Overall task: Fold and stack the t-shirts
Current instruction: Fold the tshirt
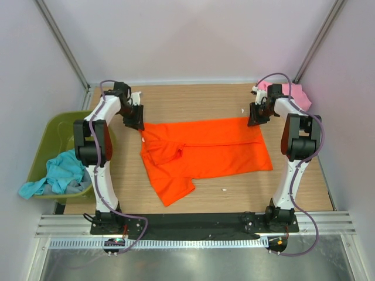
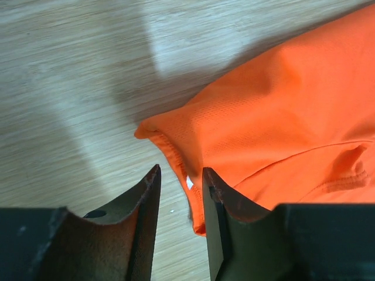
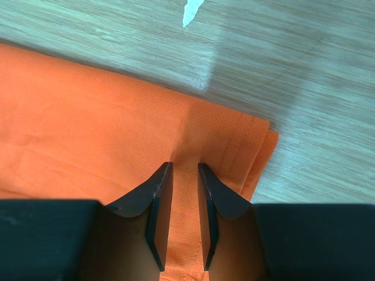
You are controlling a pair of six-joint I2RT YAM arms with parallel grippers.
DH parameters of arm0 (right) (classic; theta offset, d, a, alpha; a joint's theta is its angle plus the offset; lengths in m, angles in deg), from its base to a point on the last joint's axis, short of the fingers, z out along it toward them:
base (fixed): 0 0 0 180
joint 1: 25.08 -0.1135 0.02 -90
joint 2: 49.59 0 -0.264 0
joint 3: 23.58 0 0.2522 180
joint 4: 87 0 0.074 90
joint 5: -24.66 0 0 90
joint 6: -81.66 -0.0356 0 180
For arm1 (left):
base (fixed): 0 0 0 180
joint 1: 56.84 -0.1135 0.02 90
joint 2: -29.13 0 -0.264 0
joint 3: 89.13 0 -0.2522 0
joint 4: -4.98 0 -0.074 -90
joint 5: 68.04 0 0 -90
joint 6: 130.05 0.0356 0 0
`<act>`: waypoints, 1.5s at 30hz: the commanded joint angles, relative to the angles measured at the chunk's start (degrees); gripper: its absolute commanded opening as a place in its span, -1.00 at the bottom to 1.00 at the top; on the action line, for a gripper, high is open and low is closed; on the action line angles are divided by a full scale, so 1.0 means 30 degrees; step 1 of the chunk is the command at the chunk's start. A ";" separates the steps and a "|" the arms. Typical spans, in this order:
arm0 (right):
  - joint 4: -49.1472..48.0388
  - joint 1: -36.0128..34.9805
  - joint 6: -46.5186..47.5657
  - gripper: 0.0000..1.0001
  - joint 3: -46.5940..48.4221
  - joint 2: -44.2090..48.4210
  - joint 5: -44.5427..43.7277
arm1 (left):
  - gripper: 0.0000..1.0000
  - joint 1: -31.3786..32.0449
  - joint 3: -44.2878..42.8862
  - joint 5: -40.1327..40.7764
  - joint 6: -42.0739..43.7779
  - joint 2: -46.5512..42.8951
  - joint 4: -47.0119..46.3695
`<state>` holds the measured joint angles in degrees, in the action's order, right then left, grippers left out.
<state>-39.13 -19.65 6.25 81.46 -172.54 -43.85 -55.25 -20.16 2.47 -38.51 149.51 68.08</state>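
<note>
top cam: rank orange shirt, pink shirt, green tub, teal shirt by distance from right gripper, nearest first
From the right gripper:
1. orange shirt, its far right corner at the fingers
2. pink shirt, far right corner of the table
3. green tub, left edge
4. teal shirt, in the tub, slightly farther

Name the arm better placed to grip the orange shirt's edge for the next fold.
Right. The right gripper already straddles the orange shirt near its far corner, cloth between its fingers. The left gripper sits at the collar-side hem, only partly over cloth.

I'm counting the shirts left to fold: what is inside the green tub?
In the green tub, a crumpled teal shirt spills over the near rim, with a bit of grey cloth beside it. Anything beneath that heap is covered; the far part shows bare plastic.
</note>
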 commanded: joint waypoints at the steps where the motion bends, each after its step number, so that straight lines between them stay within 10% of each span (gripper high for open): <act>1: 0.0642 0.0035 0.0380 -0.39 -0.0633 -0.0647 -0.1862 | -0.27 -0.0147 -0.0358 0.1016 -0.0045 -0.1452 0.0135; 32: 0.1170 -0.0199 0.0088 -0.38 0.0508 -0.0029 -0.1071 | -0.56 0.1962 -0.3755 -0.0655 -0.0221 0.2968 0.0427; 45: 0.1404 -0.0228 -0.0088 -0.38 0.3554 -0.3044 -0.1920 | -0.51 0.1903 -1.0314 0.0957 0.0014 0.7830 0.1070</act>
<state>-34.56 -20.00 6.06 90.64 -177.55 -46.30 -49.15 -46.13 2.74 -39.48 169.60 71.25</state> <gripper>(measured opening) 0.311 0.241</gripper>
